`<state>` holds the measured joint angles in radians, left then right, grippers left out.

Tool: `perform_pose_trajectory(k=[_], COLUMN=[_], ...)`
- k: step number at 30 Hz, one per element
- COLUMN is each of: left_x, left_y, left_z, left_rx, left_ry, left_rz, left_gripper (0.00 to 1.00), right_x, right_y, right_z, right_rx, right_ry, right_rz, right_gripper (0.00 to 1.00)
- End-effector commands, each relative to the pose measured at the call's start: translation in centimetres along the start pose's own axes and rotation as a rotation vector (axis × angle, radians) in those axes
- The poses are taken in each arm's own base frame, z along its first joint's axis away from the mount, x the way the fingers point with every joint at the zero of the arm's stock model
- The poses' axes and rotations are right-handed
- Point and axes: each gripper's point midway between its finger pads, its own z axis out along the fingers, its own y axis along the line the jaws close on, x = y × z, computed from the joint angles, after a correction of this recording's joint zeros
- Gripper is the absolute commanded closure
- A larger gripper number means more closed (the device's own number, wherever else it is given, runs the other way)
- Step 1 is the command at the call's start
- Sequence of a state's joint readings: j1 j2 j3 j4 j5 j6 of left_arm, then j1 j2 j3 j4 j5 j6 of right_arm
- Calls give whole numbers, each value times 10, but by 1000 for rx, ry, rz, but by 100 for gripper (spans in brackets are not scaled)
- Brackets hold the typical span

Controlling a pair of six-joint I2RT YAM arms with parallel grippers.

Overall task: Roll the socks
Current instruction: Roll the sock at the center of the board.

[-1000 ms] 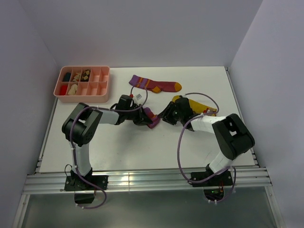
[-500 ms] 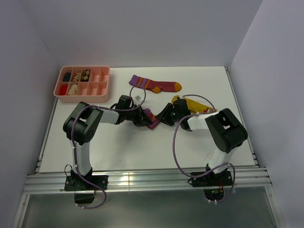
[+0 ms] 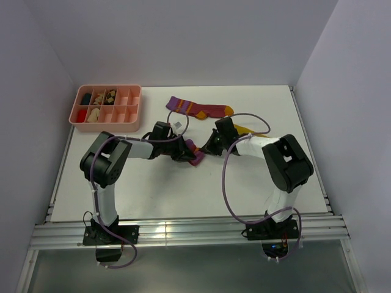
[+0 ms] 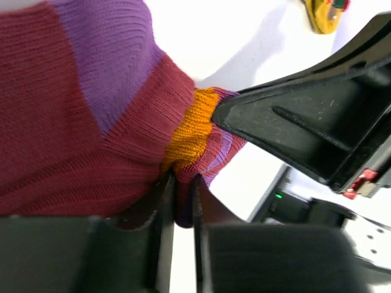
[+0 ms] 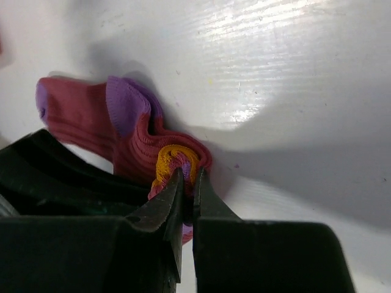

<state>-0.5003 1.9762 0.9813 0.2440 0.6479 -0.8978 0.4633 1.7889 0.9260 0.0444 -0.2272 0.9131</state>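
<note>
A maroon sock (image 3: 196, 159) with purple and orange parts lies bunched at mid-table between both grippers. My left gripper (image 3: 186, 152) comes at it from the left and is shut on a fold of its fabric (image 4: 182, 194). From the right, my right gripper (image 3: 206, 148) is shut on the sock's coiled orange-and-purple end (image 5: 188, 176). In the left wrist view the right gripper's black fingers (image 4: 305, 122) press against the orange band. A second maroon sock (image 3: 198, 108) lies flat farther back. A mustard-yellow sock (image 3: 245, 130) shows partly from under the right arm.
A pink compartment tray (image 3: 131, 105) holding small items stands at the back left. The white table (image 3: 159, 189) ends at a metal rail along the near edge, with walls on both sides.
My right gripper moved left onto the bunched sock and went from open to shut on its coiled end. The right arm now covers more of the mustard sock. The left arm stayed put.
</note>
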Motion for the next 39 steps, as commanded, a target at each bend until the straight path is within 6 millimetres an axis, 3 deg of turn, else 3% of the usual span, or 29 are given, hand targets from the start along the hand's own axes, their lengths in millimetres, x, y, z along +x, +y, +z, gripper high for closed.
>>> perform_pose_trajectory(k=[1, 9, 14, 19, 24, 30, 39], left_x=[-10, -32, -39, -47, -35, -23, -5], left_y=[32, 12, -12, -45, -69, -64, -36], left_z=[-8, -18, -31, -46, -39, -17, 3], left_rx=[-200, -293, -341, -336, -287, -316, -400], left_ry=[-89, -246, -386, -543, -565, -537, -487], left_rz=[127, 350, 506, 670, 826, 904, 954], left_gripper=[80, 57, 42, 37, 35, 37, 43], right_x=[-2, 0, 5, 7, 8, 10, 17], right_y=[-14, -31, -35, -33, -32, -30, -30], right_z=[-4, -1, -3, -2, 0, 0, 3], right_rx=[188, 390, 441, 464, 476, 480, 469], right_ry=[53, 151, 186, 211, 227, 247, 273], right_rz=[-59, -108, -111, -123, -132, -136, -118], right_gripper=[100, 100, 100, 100, 100, 100, 100])
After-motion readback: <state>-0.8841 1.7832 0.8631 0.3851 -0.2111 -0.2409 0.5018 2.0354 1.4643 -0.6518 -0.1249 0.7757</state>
